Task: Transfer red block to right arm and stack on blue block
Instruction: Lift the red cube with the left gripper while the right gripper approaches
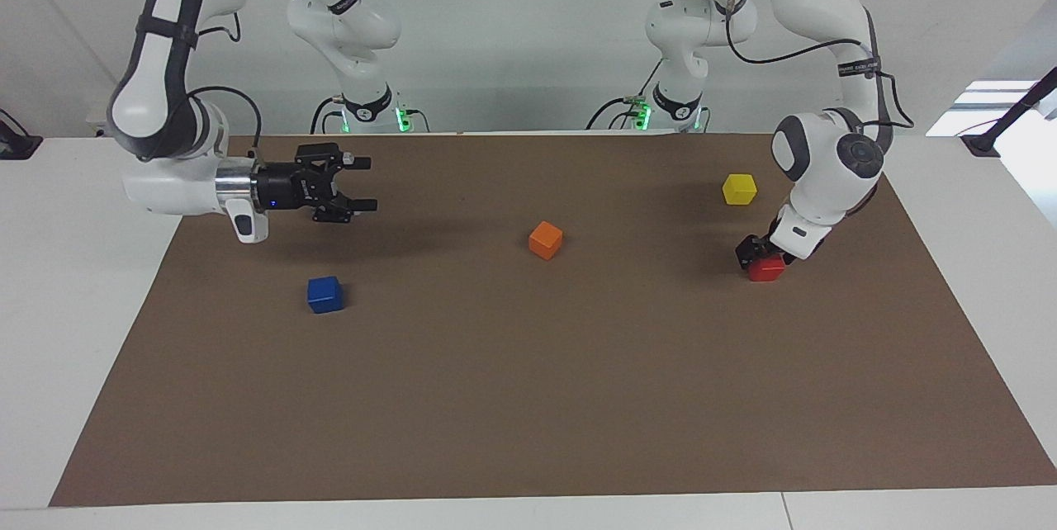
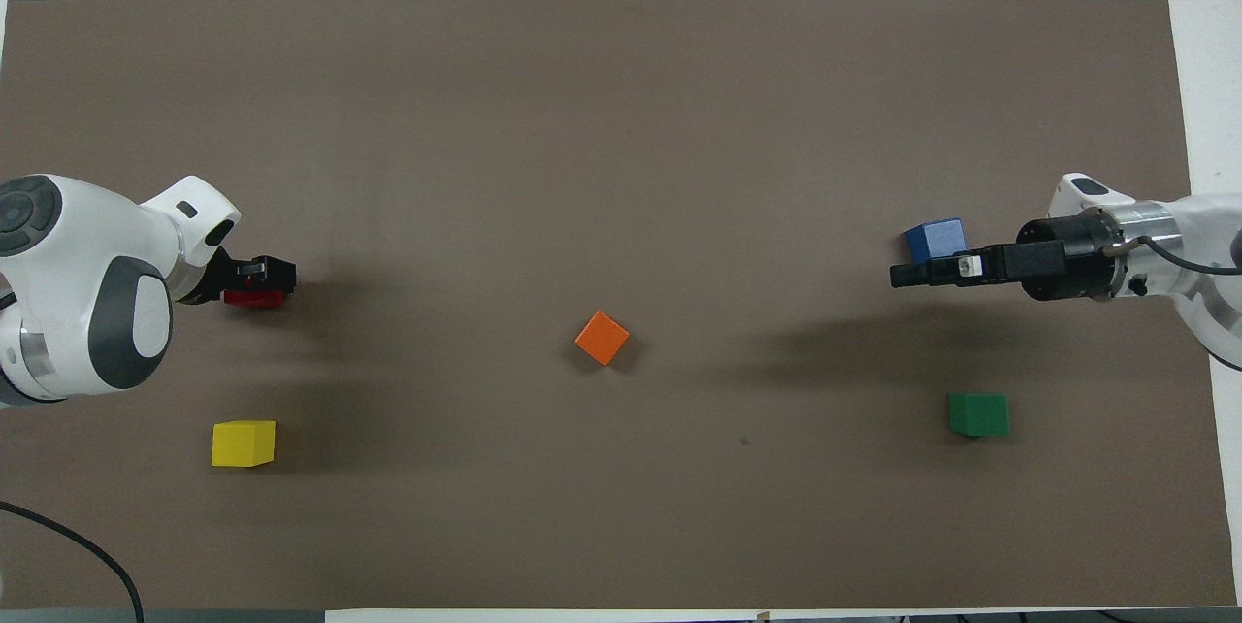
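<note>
Two white jointed Franka arms worked at opposite ends of a white desk point(image 1: 49, 282) covered by a brown paper mat point(image 1: 545, 381). The left arm's black two-finger gripper point(image 1: 756, 253) was down at the small glossy red cube point(image 1: 767, 268), which sat on the mat toward the left arm's end of the desk; its fingers stood apart, straddling the top of the cube, though from these angles it could not be told whether they were touching it. The overhead view showed that gripper point(image 2: 260, 276) covering most of the red cube point(image 2: 254, 298).

At the right arm's end, the right arm point(image 1: 165, 175) — its wrist ring silver, a small blue light showing at the gripper's base — held its black gripper point(image 1: 363, 183) level above the mat, fingers wide open and empty, pointing toward the middle of the desk. From overhead the right gripper point(image 2: 907, 274) overlapped the edge of the small glossy dark blue cube point(image 2: 935, 241), but the facing view showed it well above the mat and clear of the blue cube point(image 1: 324, 294).

A small orange cube point(image 1: 546, 239) lay near the centre of the mat. A yellow cube point(image 1: 739, 188) sat nearer to the robots than the red cube. A dark green cube point(image 2: 977, 413) — hidden in the facing view by the right gripper — sat nearer to the robots than the blue one.
</note>
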